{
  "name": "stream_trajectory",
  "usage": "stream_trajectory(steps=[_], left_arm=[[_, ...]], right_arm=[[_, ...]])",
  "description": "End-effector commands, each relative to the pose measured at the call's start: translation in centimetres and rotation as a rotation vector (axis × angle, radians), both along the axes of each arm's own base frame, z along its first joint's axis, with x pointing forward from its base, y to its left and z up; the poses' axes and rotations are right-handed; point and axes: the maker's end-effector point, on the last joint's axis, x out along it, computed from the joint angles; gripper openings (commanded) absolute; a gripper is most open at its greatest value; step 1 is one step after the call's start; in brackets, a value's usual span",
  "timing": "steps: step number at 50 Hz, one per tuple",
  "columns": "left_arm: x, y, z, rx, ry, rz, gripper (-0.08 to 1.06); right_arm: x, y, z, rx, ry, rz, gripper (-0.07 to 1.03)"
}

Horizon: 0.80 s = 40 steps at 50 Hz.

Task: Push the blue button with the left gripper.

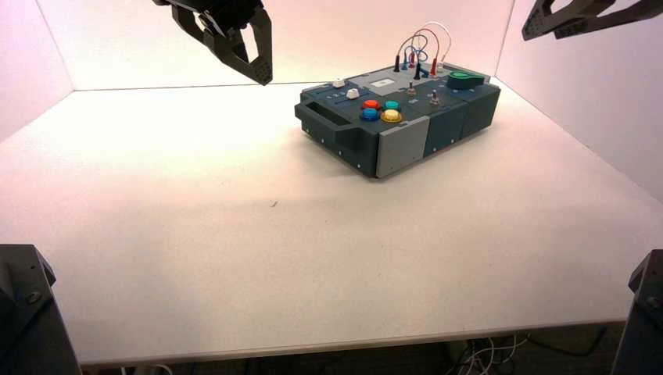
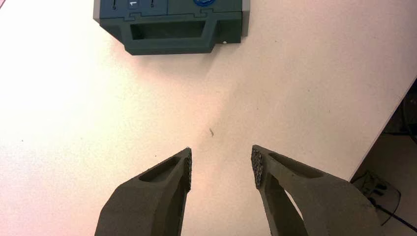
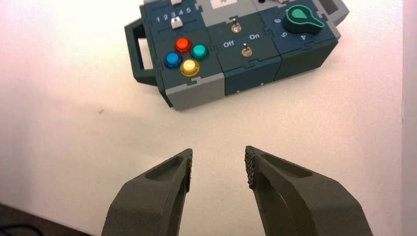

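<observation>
left gripper (image 2: 221, 167) fingers apart, above table (image 2: 295, 98), blue button (image 3: 172, 60) unpressed.

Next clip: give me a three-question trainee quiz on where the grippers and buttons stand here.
1. True or false: the left gripper is touching the blue button.
2. Which button sits directly beside the blue one at the box's front edge? A red, B yellow, C teal-green.
3. Fill in: the left gripper's fingers are ____.

Key:
1. False; it hangs in the air to the box's left, apart from it.
2. B, the yellow button.
3. Open, with bare table showing between them. The right gripper is also open, high at the right.
</observation>
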Motion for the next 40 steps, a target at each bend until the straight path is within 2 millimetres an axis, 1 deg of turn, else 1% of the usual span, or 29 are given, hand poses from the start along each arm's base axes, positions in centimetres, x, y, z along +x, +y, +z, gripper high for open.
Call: stream_trajectory(steps=[1,27,35,40], left_arm=[[1.1,-0.8,1.4,-0.025,-0.027,0.003,0.64],[3.3,-2.9,1.4,0.029,0.025,0.008,0.64],[4.3,-4.0,2.3,0.008,0.013,0.011,0.64],[5.4,-5.0,3.1,-0.007,-0.003,0.013,0.64]], right_arm=[[0.9,0.4,1.0,-0.015,-0.013,0.02,0.57],[1.0,0.3,1.2,-0.016,-0.034,0.02,0.55],[1.0,0.3,1.3,-0.013,-0.041,0.018,0.55],[1.0,0.3,1.3,-0.01,-0.04,0.017,0.55]])
